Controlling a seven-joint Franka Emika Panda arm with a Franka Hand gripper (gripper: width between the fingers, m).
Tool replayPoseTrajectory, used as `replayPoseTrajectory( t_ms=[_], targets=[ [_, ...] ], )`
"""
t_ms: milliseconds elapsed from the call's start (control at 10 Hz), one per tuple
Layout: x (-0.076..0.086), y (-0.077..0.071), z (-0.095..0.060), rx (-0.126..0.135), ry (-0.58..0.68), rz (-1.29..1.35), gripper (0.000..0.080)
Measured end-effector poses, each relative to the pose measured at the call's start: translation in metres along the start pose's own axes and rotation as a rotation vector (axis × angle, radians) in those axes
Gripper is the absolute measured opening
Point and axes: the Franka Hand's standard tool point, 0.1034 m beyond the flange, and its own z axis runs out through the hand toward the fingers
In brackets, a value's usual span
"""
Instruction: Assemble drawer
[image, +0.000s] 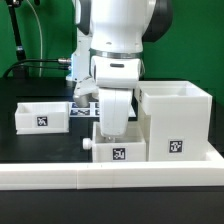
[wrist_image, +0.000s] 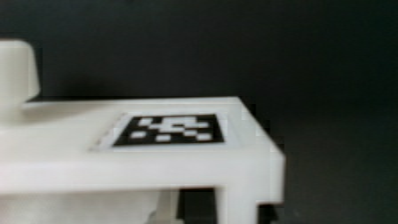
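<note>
A small white knobbed tray (image: 115, 150) with a square tag sits on the black table just behind the front rail, its knob (image: 88, 146) pointing to the exterior view's left. My gripper (image: 113, 134) stands straight over it. In the wrist view the tray's tagged face (wrist_image: 173, 130) is at the lower left, and a dark shape shows at the bottom edge; the gripper (wrist_image: 233, 208) is shut on it. The tall box shell (image: 175, 120) stands right beside the tray on the exterior view's right. The second tray (image: 42, 115) rests at the left.
The long low white border rail (image: 110, 176) runs along the front edge. The marker board (image: 84, 108) lies flat behind the arm, partly hidden. Cables and a green wall are at the back.
</note>
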Motion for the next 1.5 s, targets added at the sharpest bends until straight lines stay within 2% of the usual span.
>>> replayPoseTrajectory(
  t_ms=[200, 800, 1200, 1300, 1400, 1500],
  targets=[
    [0.0057, 0.0000, -0.0006, -0.004, 0.002, -0.010, 0.0043],
    [0.0082, 0.0016, -0.0020, -0.008, -0.008, 0.002, 0.0043],
    [0.0069, 0.0048, -0.0032, 0.002, -0.016, 0.008, 0.0044],
    [0.0062, 0.0049, -0.0034, 0.002, -0.016, 0.009, 0.0119],
    [0.0059, 0.0059, -0.0051, -0.002, -0.015, 0.010, 0.0301],
    [0.0064, 0.0073, -0.0077, -0.006, -0.015, 0.012, 0.0438]
  ],
)
